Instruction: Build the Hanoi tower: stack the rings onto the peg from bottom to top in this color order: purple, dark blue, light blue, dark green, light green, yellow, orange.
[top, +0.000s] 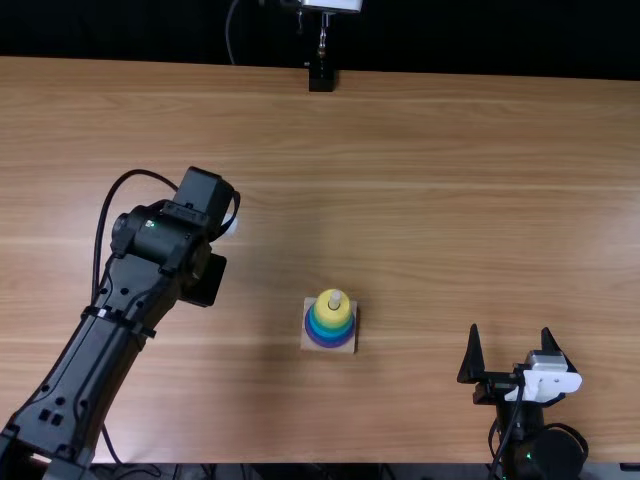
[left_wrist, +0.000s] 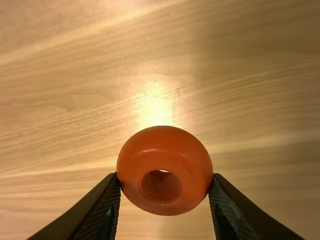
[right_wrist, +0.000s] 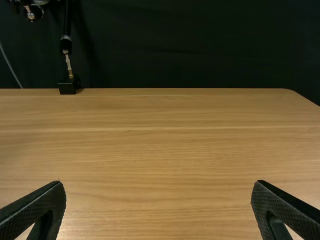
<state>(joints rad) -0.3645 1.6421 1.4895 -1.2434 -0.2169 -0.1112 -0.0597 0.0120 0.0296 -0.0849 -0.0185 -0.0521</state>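
Several rings (top: 330, 322), yellow topmost, around the peg (top: 335, 298)

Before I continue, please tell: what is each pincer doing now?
Left pincer: closed on the orange ring.
Right pincer: open, holding nothing.

A glossy orange ring (left_wrist: 164, 145) is hanging in the left gripper (top: 205, 281); stacked yellow-to-purple round rings (top: 330, 326) are circling a pale upright peg (top: 335, 298) on a square wooden base (top: 348, 348).
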